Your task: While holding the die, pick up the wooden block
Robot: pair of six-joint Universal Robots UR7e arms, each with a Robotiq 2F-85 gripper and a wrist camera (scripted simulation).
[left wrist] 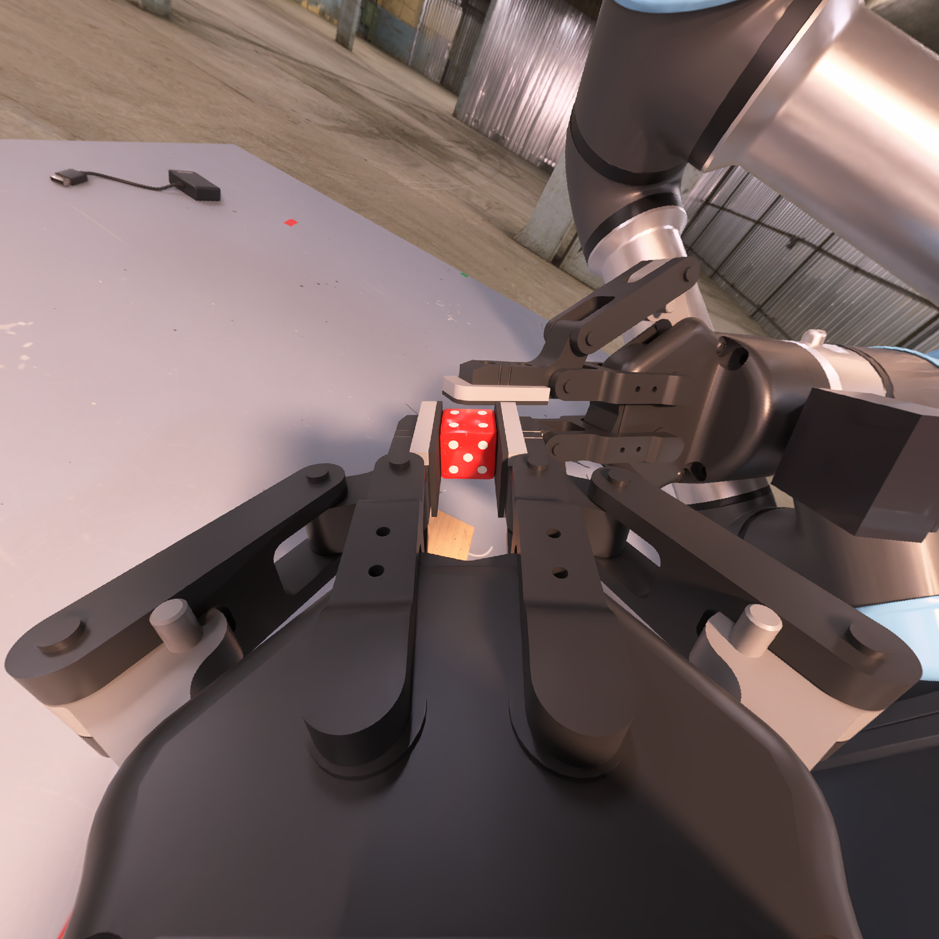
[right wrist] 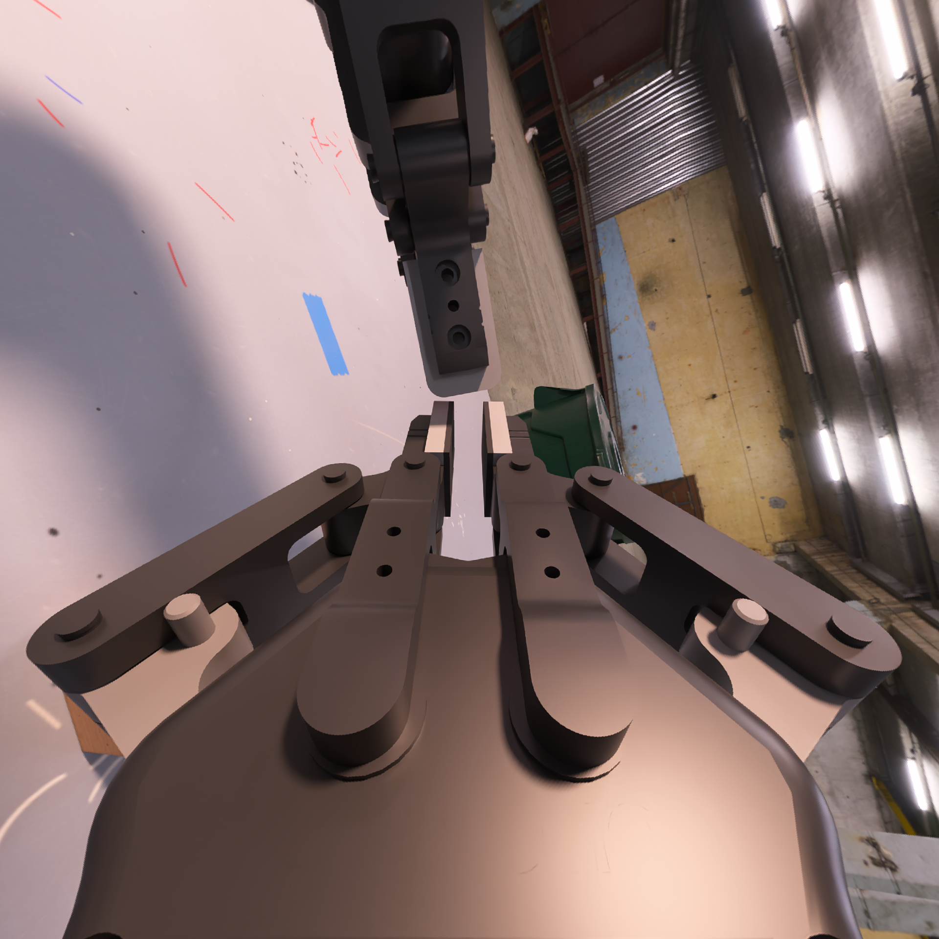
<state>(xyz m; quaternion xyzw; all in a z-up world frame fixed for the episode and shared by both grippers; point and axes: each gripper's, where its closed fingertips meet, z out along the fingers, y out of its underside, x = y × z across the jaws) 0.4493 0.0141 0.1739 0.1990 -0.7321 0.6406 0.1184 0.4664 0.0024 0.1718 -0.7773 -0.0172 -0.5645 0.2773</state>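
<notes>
My left gripper (left wrist: 467, 424) is shut on a red die with white pips (left wrist: 467, 447) and holds it above the table. Through the gap under the die I see part of the pale wooden block (left wrist: 449, 541) lying on the table. The right gripper reaches in from the right, and its upper finger (left wrist: 500, 388) lies level just beyond my left fingertips. In the right wrist view my right gripper (right wrist: 467, 424) is nearly shut, with only a narrow slit and nothing between the pads. One left finger (right wrist: 452, 325) hangs just ahead of it. A corner of the block (right wrist: 89, 731) shows at the lower left.
A grey table (left wrist: 203, 355) carries a black adapter with a short cable (left wrist: 195, 184) at the far left, and a small red mark (left wrist: 290, 222). Blue tape (right wrist: 325, 333) lies on the table. A green bin (right wrist: 564, 432) stands beyond the table's edge.
</notes>
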